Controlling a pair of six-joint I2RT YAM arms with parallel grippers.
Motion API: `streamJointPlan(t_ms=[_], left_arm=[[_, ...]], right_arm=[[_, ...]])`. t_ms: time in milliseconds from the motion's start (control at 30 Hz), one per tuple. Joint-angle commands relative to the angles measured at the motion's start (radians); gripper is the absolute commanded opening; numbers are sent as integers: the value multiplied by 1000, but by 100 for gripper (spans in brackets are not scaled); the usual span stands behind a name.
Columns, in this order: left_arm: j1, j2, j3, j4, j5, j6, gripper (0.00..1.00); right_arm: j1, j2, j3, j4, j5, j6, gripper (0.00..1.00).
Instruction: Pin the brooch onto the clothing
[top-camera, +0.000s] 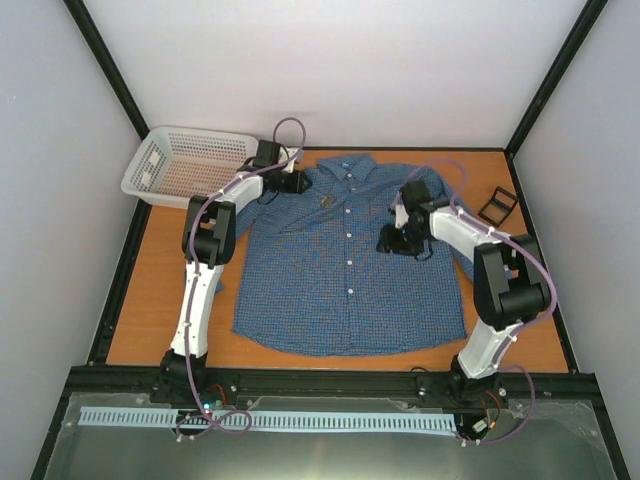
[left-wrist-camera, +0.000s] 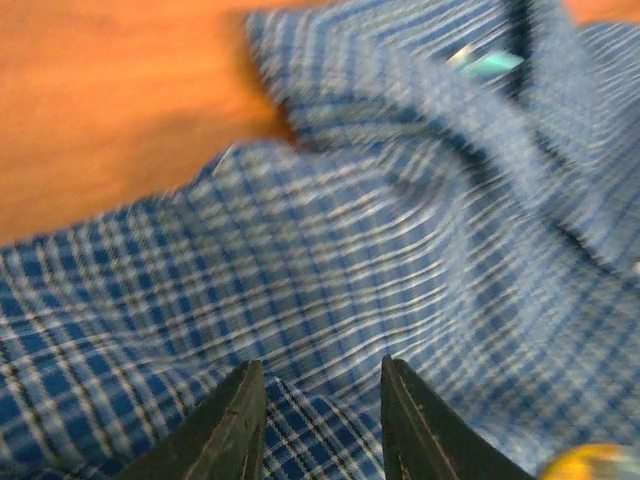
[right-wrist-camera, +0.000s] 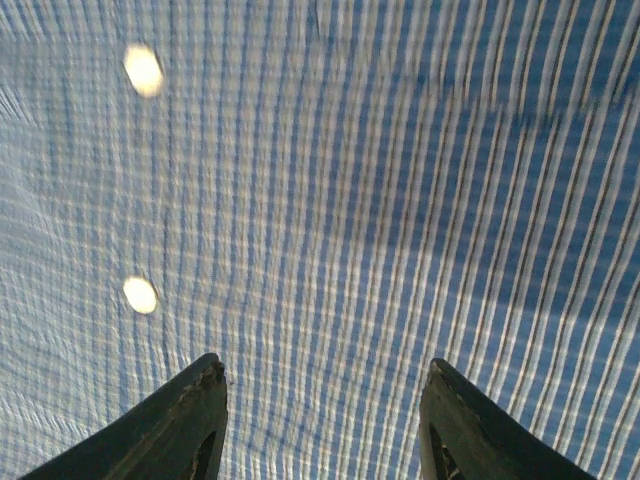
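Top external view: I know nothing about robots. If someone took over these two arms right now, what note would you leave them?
Left gripper: on the blue checked shirt near its collar, fingers narrowly apart with cloth between; grip uncertain.
Right gripper: open, low over the shirt front, holding nothing.
Brooch: on the shirt's chest beside the button row.
Done: brooch placed there; whether pinned is too small to tell.
Left: check the pin, fasten if loose.
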Motion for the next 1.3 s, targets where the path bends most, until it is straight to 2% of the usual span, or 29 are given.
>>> streamJointPlan(t_ms=[0, 167, 300, 467, 600, 800, 867, 933, 1000, 1100, 1167, 1267], left_arm=[[19, 52, 90, -86, -92, 18, 35], [40, 130, 183, -158, -138, 38, 36], [48, 143, 195, -159, -123, 75, 36], [48, 92, 168, -148, -118, 108, 44], [48, 33, 161, -148, -139, 155, 52], [43, -66, 165, -184, -114, 151, 59], [32, -153, 128, -185, -79, 147, 62], [20, -279, 51, -160, -34, 133, 64], [13, -452, -105, -79, 23, 101, 66], [13, -756, -380, 95, 83, 68, 76], [13, -946, -519, 172, 101, 90, 81], [14, -1184, -651, 191, 85, 142, 87]], right_arm=[[20, -120, -181, 95, 22, 64, 52], [20, -202, -349, 129, 94, 125, 53], [19, -259, -449, 167, 130, 171, 53], [17, -298, -538, 210, 115, 237, 53], [9, -394, -625, 217, 144, 296, 54], [0, -548, -588, 127, 166, 263, 59], [-2, -631, -522, 74, 195, 223, 63], [-11, -717, -444, 9, 243, 164, 74], [-22, -799, -353, -59, 291, 93, 85], [-48, -900, -188, -148, 348, 4, 99], [-52, -953, -79, -183, 354, -46, 100], [-52, -1008, 77, -220, 353, -89, 100]])
